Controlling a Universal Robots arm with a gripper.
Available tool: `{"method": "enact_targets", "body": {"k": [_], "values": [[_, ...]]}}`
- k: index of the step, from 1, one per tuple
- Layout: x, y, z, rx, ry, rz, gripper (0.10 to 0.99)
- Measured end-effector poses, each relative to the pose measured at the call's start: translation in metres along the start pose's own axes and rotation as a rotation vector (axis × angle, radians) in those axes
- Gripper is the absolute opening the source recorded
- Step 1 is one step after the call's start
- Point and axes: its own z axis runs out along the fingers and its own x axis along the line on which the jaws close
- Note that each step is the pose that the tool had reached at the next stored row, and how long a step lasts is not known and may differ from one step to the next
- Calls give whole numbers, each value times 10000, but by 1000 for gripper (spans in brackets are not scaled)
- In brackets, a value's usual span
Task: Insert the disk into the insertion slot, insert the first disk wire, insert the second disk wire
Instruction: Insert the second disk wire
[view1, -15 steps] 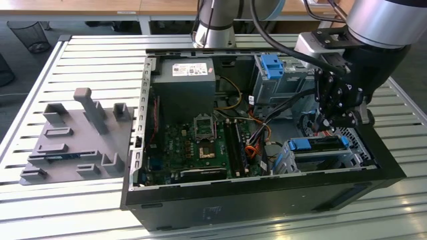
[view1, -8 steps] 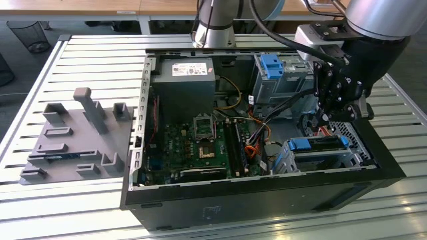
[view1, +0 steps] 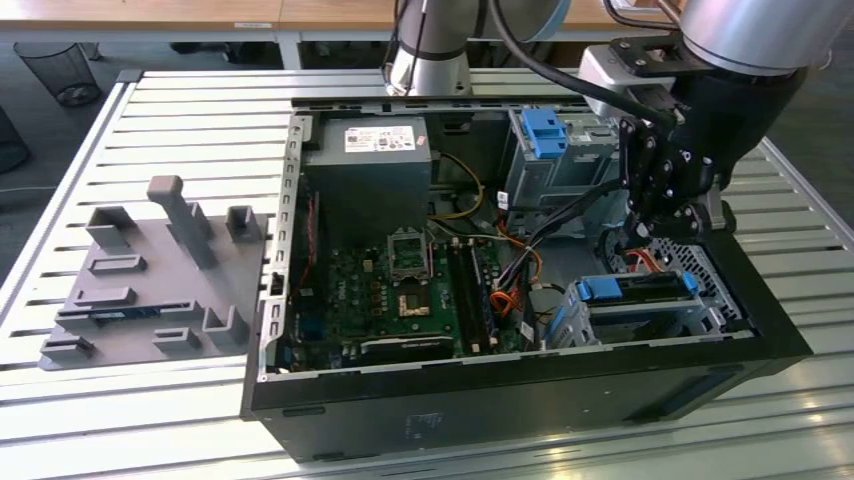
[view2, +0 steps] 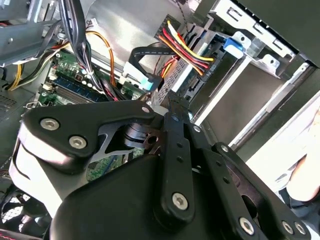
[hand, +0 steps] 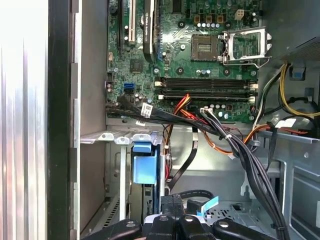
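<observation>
We see the disk sitting in the insertion slot, its blue carrier showing at the slot's mouth. The gripper hangs just above the slot, over the disk's end. It's shut; we can't tell whether it's gripping anything.

In the second wrist view a plug w/ yellow, red and black wires and a flat black cable w/ a blue end lie near the gripper tip, beside the slot. We can't tell if either plug is seated.

The motherboard lies next to the slot. The grey fixture tray is well apart from the slot, outside the PC case.
</observation>
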Motion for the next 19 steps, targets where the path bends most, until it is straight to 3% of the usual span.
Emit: {"method": "enact_targets", "body": {"k": [2,10,17,19], "values": [[-24,0,-1,-19,-4,-1,106],[-114,0,-12,-264,-5,-6,106],[-147,-3,-25,-304,12,-8,106],[-169,-3,-26,-304,59,-10,114]]}}
